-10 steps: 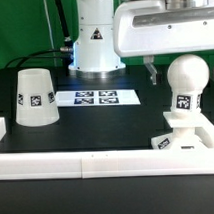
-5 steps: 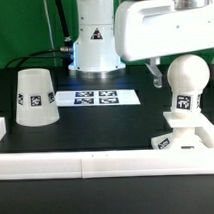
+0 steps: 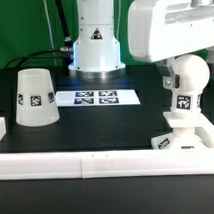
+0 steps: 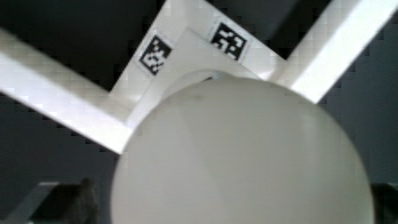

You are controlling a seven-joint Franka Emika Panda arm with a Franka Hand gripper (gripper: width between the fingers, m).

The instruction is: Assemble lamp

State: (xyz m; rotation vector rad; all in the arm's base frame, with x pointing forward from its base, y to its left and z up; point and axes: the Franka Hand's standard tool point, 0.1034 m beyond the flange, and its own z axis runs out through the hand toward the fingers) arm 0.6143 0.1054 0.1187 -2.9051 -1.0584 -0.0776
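Claw: my claw (image 3: 186, 68) hangs over the bulb at the exterior view's right, and my white wrist housing (image 3: 172, 28) sits just above the bulb's top.
Claw state: one dark finger (image 3: 171, 80) shows just beside the bulb's flank and the other shows at its right side. The fingers are apart, not pressed on the bulb.
Bulb: the round bulb (image 3: 192, 84) stands upright on its tagged stem (image 3: 181, 104), which sits in the base. In the wrist view the bulb (image 4: 231, 150) fills most of the picture, very close under me.
Base: the low blocky base (image 3: 186, 135) rests on the desk at the near right, just behind the white rail. In the wrist view its top (image 4: 196, 50) shows two square tags beyond the bulb.
Shade: the cone shade (image 3: 35, 98) stands wide end down at the exterior view's left, well apart from the bulb, one tag facing the camera.
Marker board: the marker board (image 3: 95, 96) lies flat between the shade and the bulb, farther back.
Desk: the black desk (image 3: 106, 125) has a white rail (image 3: 97, 163) along its near edge.
Pedestal: my white pedestal (image 3: 96, 40) stands at the far middle, a triangle sticker on it.
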